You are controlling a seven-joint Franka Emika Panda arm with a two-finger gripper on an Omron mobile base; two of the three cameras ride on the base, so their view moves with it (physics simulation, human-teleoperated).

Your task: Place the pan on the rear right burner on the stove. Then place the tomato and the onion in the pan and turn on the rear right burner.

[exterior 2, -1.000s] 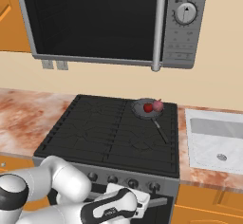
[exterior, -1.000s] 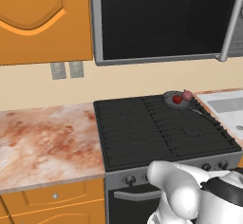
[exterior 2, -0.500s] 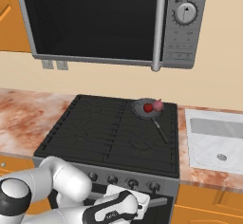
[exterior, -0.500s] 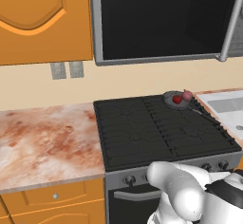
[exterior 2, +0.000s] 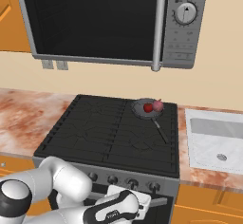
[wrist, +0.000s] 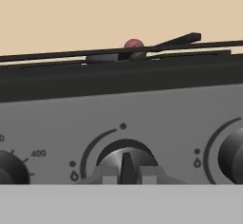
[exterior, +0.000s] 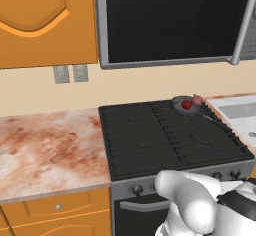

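Hand view: the gripper (wrist: 127,173) is clamped shut on a round dark knob (wrist: 127,157) of the stove's (wrist: 142,118) smooth grey panel, where "400" is printed by the neighbouring dial (wrist: 10,170). On the rear right burner (exterior 2: 154,111) of ridged black grate sits the shallow dark pan (exterior 2: 144,109), holding the glossy red tomato (exterior 2: 148,107) and dull mauve onion (exterior 2: 158,106), touching.

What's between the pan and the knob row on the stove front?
In the right base view, bare black grate: the front right burner section lies between the pan and the knobs, crossed partway by the pan's handle.
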